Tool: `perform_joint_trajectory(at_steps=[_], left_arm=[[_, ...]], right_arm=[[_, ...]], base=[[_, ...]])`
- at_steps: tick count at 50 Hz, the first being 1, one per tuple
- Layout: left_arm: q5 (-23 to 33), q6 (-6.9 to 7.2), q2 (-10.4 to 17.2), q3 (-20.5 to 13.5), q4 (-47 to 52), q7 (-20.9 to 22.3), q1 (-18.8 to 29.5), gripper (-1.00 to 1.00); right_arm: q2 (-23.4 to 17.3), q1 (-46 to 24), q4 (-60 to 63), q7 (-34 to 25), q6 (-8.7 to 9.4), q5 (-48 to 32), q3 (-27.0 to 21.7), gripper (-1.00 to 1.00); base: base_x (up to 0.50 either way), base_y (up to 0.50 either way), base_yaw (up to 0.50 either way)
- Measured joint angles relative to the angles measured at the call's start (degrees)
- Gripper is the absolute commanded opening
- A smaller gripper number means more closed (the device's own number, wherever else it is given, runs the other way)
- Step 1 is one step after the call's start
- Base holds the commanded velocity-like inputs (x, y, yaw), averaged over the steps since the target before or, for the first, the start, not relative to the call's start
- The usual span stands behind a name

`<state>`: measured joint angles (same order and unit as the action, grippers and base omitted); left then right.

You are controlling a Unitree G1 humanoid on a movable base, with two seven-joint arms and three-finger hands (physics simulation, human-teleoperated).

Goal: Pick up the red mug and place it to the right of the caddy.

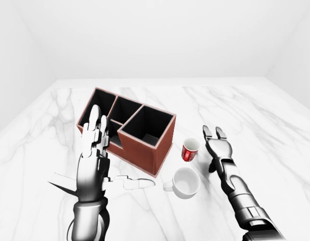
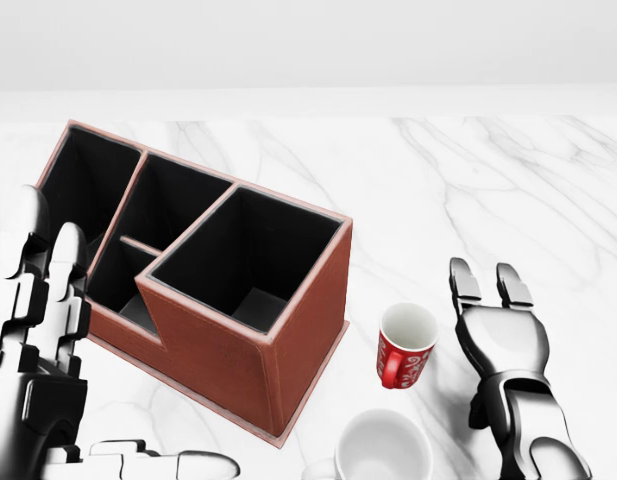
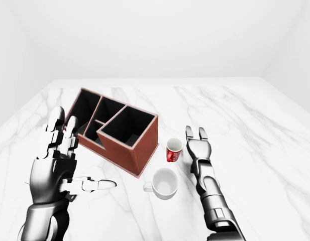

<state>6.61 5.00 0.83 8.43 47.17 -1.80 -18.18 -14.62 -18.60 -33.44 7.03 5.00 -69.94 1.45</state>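
Observation:
The red mug (image 2: 405, 346) stands upright on the marble top, just right of the brown caddy (image 2: 208, 270), its white inside showing. My right hand (image 2: 493, 290) is open to the right of the mug, apart from it, fingers pointing up the view. My left hand (image 1: 97, 131) is raised and open at the caddy's left side, holding nothing. In the right-eye view the red mug (image 3: 173, 150) sits between the caddy (image 3: 114, 130) and my right hand (image 3: 197, 135).
A white mug (image 2: 382, 448) stands at the bottom of the head view, just below the red mug. The marble table (image 1: 255, 120) stretches to the right of my right arm. White walls enclose the scene.

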Motion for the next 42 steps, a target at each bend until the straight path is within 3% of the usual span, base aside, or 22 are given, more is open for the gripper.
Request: perform_joint_trajectory(at_steps=[11, 21, 28, 33, 38, 42], left_arm=[[0.00, 0.00, 0.02, -0.02, 0.31, 0.03, -0.17, 1.00], [0.18, 0.00, 0.08, 0.29, 0.42, -0.14, -0.40, 1.00], [0.27, 0.00, 0.15, 0.51, 0.55, -0.25, -0.64, 1.00], [0.31, 0.00, 0.24, 0.71, 0.95, -0.32, -0.97, 1.00], [0.42, 0.00, 0.36, 1.04, 1.47, -0.46, -1.38, 1.00], [0.55, 0.00, 0.48, 1.42, 1.79, -0.63, -1.74, 1.00]], right_arm=[[-3.05, 4.04, 19.00, -12.85, 0.00, 2.82, -6.41, 1.00], [-7.80, 7.28, 42.19, -30.28, 0.00, 10.74, -17.67, 1.00], [-8.92, 11.24, 59.95, -40.99, 0.00, 18.88, -26.72, 1.00], [-6.32, 16.24, 72.44, -45.83, 0.00, 26.39, -33.74, 1.00], [-0.65, 22.42, 83.60, -47.03, 0.00, 36.35, -41.48, 1.00], [6.67, 28.61, 90.46, -47.03, -2.63, 47.18, -48.27, 1.00]], base=[[0.00, 0.00, 0.00], [0.00, 0.00, 0.00], [0.00, 0.00, 0.00], [0.00, 0.00, 0.00], [0.00, 0.00, 0.00], [0.00, 0.00, 0.00]])
